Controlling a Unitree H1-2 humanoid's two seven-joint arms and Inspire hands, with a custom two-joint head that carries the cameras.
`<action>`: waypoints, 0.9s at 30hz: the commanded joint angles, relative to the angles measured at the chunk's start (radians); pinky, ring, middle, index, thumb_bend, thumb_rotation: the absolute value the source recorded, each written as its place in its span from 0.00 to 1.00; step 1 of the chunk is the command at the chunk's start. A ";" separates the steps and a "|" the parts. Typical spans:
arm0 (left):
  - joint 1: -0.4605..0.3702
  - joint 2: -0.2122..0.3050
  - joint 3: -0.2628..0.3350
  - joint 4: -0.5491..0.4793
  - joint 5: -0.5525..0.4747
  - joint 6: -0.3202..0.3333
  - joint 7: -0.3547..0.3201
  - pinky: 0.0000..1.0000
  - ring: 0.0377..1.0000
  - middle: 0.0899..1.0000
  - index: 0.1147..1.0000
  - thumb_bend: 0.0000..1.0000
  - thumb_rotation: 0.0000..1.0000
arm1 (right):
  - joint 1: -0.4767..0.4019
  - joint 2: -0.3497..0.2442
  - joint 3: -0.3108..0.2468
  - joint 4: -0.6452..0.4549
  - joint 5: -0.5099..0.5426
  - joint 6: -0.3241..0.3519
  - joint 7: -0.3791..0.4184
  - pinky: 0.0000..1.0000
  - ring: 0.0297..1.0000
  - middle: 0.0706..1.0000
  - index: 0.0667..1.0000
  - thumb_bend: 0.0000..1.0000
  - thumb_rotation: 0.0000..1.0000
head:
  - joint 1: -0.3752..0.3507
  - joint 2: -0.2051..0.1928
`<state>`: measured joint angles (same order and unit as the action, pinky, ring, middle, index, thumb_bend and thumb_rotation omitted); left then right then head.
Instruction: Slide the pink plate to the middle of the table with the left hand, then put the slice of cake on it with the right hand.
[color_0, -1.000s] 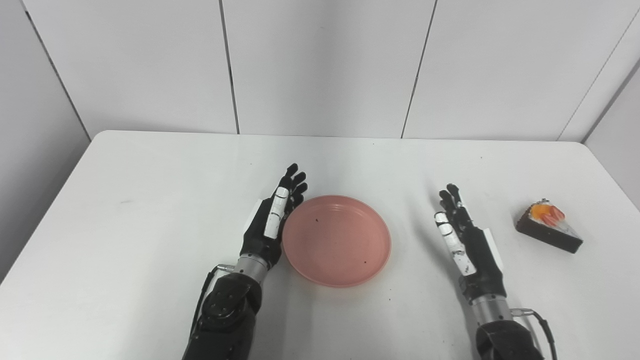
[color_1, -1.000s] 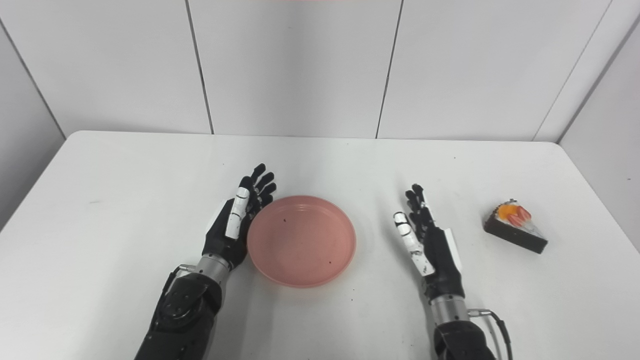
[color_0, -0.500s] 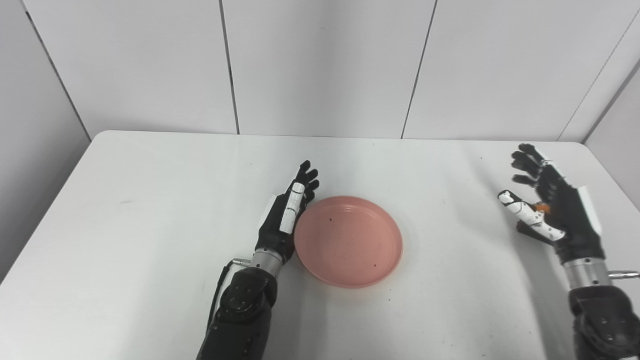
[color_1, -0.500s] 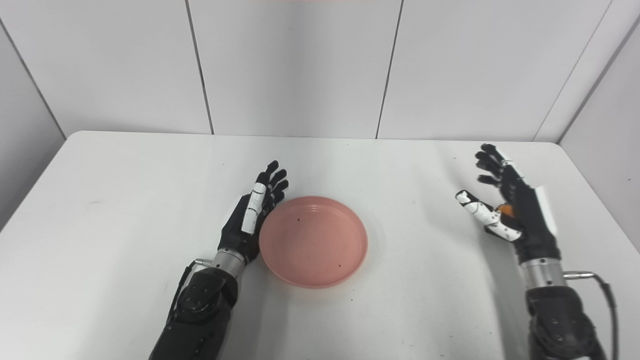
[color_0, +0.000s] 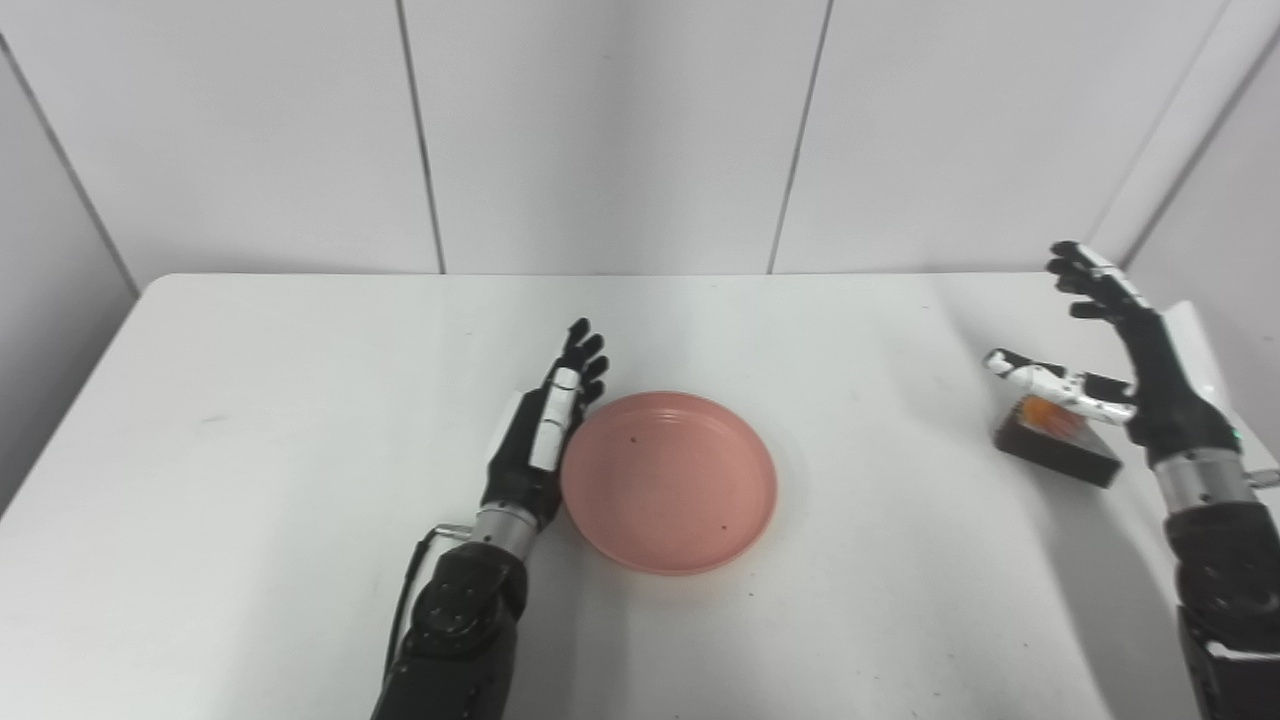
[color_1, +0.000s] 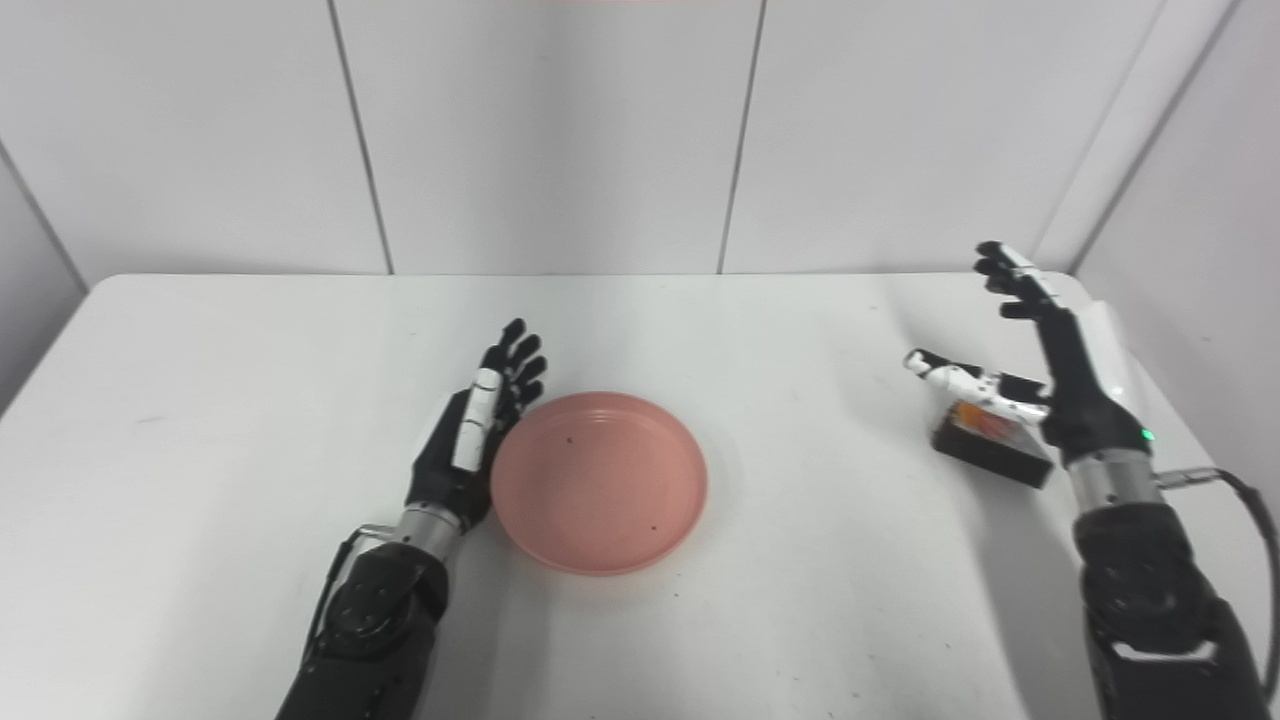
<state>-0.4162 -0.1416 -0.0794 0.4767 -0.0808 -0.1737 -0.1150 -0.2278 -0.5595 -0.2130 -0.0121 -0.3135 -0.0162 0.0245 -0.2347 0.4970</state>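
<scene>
Pink round shallow plate (color_0: 668, 481) sits near mid-table on the white tabletop (color_0: 250, 420), bare surface all around its rim except on the left. Left hand (color_0: 540, 440): black, fingers straight and loosely spread, holding nothing, edge-on just beside the plate's left rim. Dark-brown cake slice with orange topping (color_0: 1055, 442) lies well right of the plate, near the table's right edge. Right hand (color_0: 1120, 355) hovers over the slice, fingers spread wide, thumb across its top; grasps nothing.

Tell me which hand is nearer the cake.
Right. The right hand is open just above the cake, thumb over its top. The left hand rests beside the plate, far across the table.
</scene>
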 joint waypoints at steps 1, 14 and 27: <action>0.048 0.026 0.009 0.043 -0.009 -0.027 -0.021 0.98 0.97 0.99 0.98 0.64 1.00 | -0.041 -0.038 -0.002 -0.026 -0.024 0.029 -0.004 0.82 0.84 0.84 0.88 0.77 0.53 | -0.018 -0.011; 0.068 0.076 0.022 0.015 -0.055 0.028 -0.084 0.98 0.98 0.99 0.98 0.67 1.00 | -0.069 -0.016 0.044 0.013 -0.137 0.124 -0.029 0.77 0.84 0.87 0.88 0.79 0.52 | -0.209 -0.084; 0.034 0.109 0.062 0.162 -0.124 -0.072 -0.180 0.92 0.95 0.96 0.94 0.70 1.00 | -0.096 -0.102 0.118 0.066 -0.211 0.159 0.045 0.79 0.87 0.89 0.90 0.86 0.50 | -0.255 -0.099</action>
<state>-0.4615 -0.0582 -0.0279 0.5566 -0.1926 -0.2170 -0.2671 -0.2764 -0.6256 -0.0900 0.0626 -0.5213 0.1485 0.0740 -0.4894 0.3973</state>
